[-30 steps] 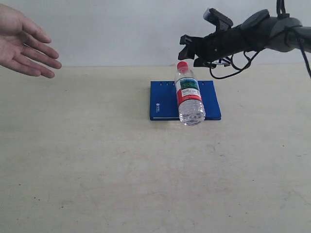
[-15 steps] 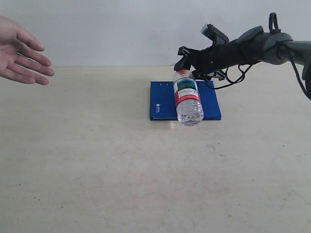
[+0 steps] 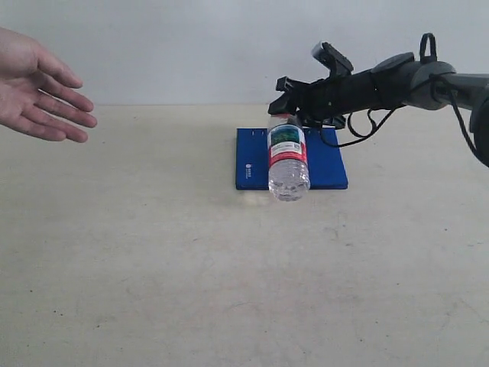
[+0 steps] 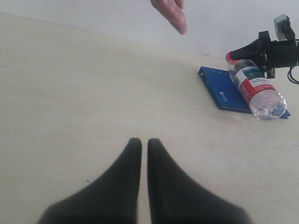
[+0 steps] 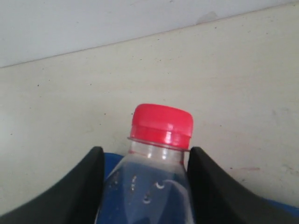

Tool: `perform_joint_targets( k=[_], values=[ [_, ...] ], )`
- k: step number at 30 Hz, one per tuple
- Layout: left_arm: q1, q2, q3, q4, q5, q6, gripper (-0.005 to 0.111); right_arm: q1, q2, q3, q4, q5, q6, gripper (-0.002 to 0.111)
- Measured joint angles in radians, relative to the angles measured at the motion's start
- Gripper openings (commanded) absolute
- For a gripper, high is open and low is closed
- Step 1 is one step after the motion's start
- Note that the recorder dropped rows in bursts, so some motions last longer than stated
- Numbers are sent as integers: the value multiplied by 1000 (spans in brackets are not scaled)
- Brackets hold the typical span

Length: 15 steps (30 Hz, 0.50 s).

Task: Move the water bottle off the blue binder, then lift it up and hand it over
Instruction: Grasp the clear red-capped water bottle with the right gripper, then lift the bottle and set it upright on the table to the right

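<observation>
The water bottle (image 3: 288, 157) lies on the blue binder (image 3: 328, 164), its red cap pointing away and its base hanging over the binder's front edge. My right gripper (image 3: 284, 107) reaches in from the right, shut on the bottle's neck and shoulder. In the right wrist view the fingers (image 5: 79, 186) flank the clear shoulder just below the red cap (image 5: 161, 122). A sliver of binder (image 5: 109, 161) shows beside it. My left gripper (image 4: 140, 142) hovers well above bare table, far from the bottle (image 4: 254, 86) and binder (image 4: 219, 91), shut with nothing in it.
A person's open hand (image 3: 42, 88) hangs in the air at the far left, palm turned toward the middle; its fingertip (image 4: 173, 16) also shows in the left wrist view. The beige table (image 3: 229, 275) stretches wide in front of the binder.
The right gripper has come down over the bottle's cap end and closed around the neck. The bottle has shifted slightly left on the binder. The hand wavered a little.
</observation>
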<state>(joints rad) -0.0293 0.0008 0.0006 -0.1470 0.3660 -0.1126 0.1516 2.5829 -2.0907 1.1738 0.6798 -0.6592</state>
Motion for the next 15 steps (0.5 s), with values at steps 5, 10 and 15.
perform_joint_targets(
  k=[5, 10, 15],
  values=[
    [0, 0, 0, 0, 0, 0, 5, 0, -82, 4, -111, 62, -196, 0],
    [0, 0, 0, 0, 0, 0, 5, 0, -268, 4, -423, -24, -243, 0],
    [0, 0, 0, 0, 0, 0, 5, -29, -359, 4, -681, -58, -114, 0]
  ],
)
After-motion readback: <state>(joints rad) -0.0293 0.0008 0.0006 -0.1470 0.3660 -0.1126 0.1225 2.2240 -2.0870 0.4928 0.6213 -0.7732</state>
